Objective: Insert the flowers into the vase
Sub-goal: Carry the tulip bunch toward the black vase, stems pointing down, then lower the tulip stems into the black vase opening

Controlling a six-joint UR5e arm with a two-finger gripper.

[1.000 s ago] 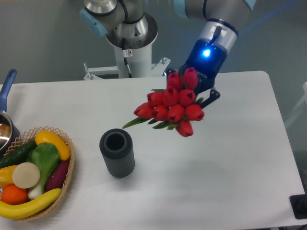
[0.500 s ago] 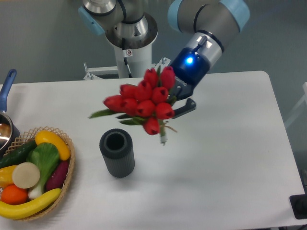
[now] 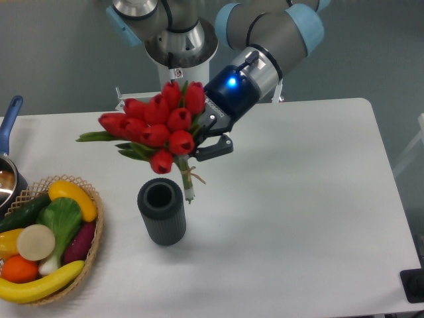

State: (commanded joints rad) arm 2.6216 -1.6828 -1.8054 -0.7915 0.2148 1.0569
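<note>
Your gripper is clamped on the flowers, its dark fingers pinching the bunch just under the heads, where the leaves hide the exact contact. You hold the bunch in the air above the table, over and slightly behind the vase. The stem ends hang just beside the vase's right rim, outside the mouth.

Compared with half a second ago, you have carried the bunch further left, so the stems now sit close by the vase rather than well to its right.

The bunch's long axis runs nearly upright, tilted a little: stems point down towards the vase, red buds fan up and to the left. The vase stands upright, mouth open upward. The basket of fruit and vegetables lies at the left edge, apart from the vase.
</note>
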